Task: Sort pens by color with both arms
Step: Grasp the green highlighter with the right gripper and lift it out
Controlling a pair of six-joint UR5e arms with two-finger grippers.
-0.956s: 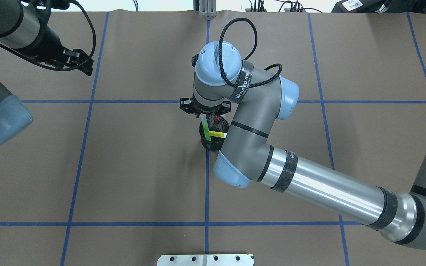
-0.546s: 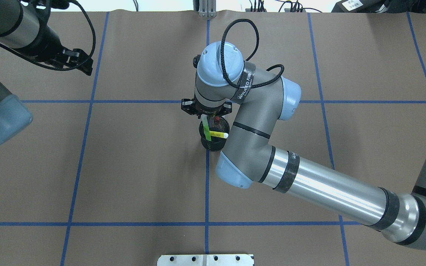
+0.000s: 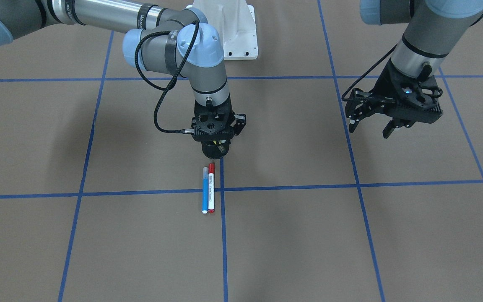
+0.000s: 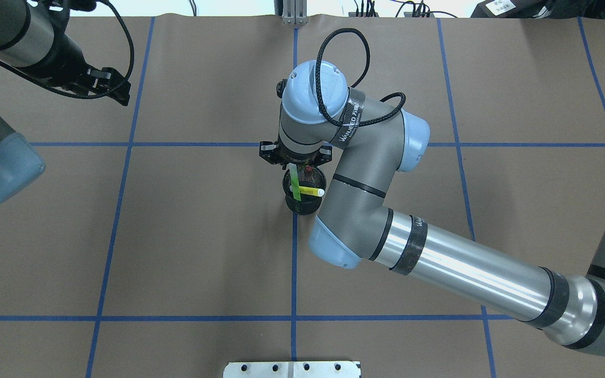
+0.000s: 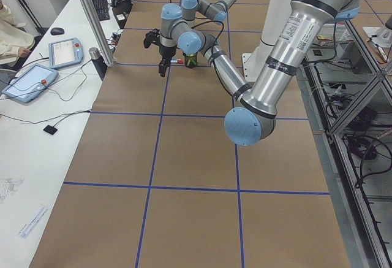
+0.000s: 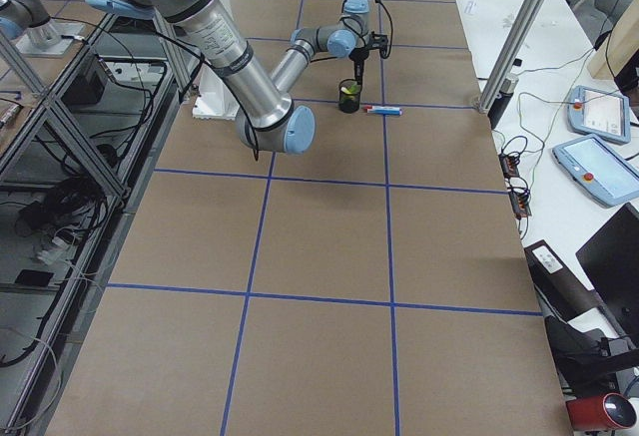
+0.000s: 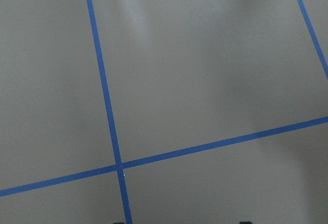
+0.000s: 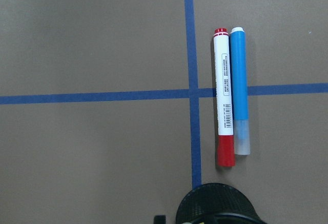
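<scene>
Right now the green pen [image 4: 295, 185] stands tilted in the black mesh cup [image 4: 302, 210]. Its upper end points to the far side of the desk [image 3: 99, 251] and goes under the right gripper [image 4: 295, 159]. The yellow pen [image 4: 310, 191] lies more flat across the cup's mouth, with its pale tip toward the right arm. So the green pen's long axis runs almost up into this gripper, which hangs directly over the cup's far rim.

Its fingers are partly open, not clamped on the green pen.

The blue pen [image 3: 205, 191] and the red-capped pen [image 3: 211, 188] lie touching side by side on the desk, just beyond the cup.

The left gripper [image 3: 369, 131] is well apart from all pens, with fingers spread and nothing between them; its wrist view shows only desk and tape lines. I judge the right arm is the nearer one for both pens in the cup.
</scene>
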